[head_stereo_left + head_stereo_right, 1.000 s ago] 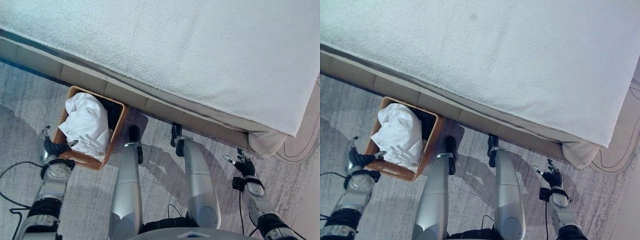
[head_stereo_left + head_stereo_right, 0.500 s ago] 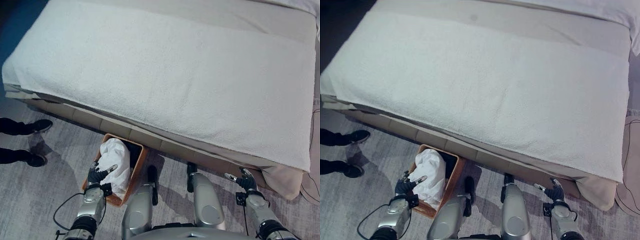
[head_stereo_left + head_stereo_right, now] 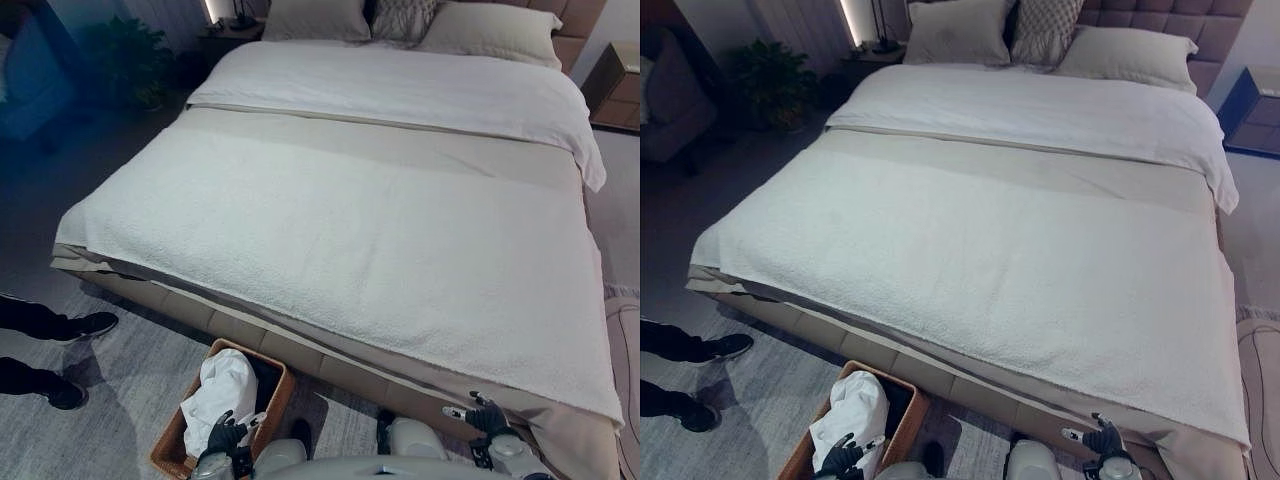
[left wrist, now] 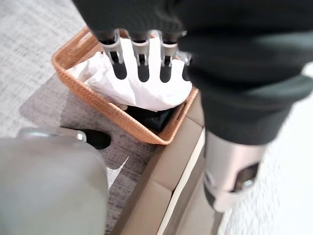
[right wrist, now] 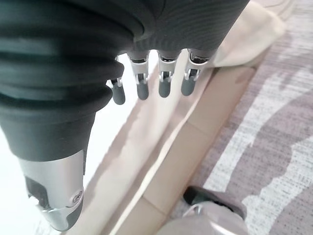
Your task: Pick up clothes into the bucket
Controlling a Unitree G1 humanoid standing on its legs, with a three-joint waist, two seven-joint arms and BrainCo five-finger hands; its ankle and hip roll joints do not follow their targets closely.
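A woven brown basket (image 3: 180,410) stands on the carpet against the foot of the bed. White clothes (image 3: 222,385) are heaped in it over a dark garment (image 4: 149,116). My left hand (image 3: 228,437) hovers at the basket's near edge. In the left wrist view its fingers (image 4: 142,66) are straight above the white clothes (image 4: 142,90) and hold nothing. My right hand (image 3: 487,417) is open by the bed's near right corner, with its fingers (image 5: 162,81) pointing at the bed base.
A wide bed (image 3: 380,230) with a white cover fills the space ahead, pillows (image 3: 310,18) at its far end. A person's dark shoes (image 3: 90,324) stand on the carpet at the left. A potted plant (image 3: 125,60) is at the far left.
The camera has tilted up, so the whole bed now shows and the basket sits low in the picture. The left hand has moved but is still by the basket, and the right hand stays about where it was, by the bed corner.
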